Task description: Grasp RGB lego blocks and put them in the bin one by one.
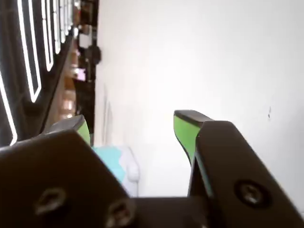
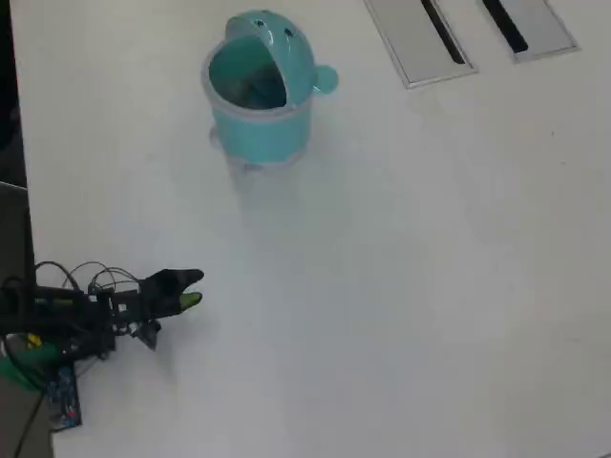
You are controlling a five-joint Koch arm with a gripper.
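Observation:
The light teal bin (image 2: 258, 129) stands at the top of the white table in the overhead view, its domed lid (image 2: 289, 48) swung open. It also shows in the wrist view (image 1: 113, 159), low and partly hidden behind my gripper's body. My gripper (image 2: 191, 288) is at the lower left of the table, far from the bin and pointing right. In the wrist view my gripper (image 1: 133, 118) has its green-padded jaws wide apart with nothing between them. No red, yellow-green or blue lego block shows on the table. I cannot make out what lies inside the bin.
Two flat grey panels with dark slots (image 2: 420, 38) (image 2: 530, 24) lie at the top right. Cables and a small circuit board (image 2: 62, 401) sit by the arm's base at the table's left edge (image 2: 19, 191). The table top (image 2: 401, 286) is plain white.

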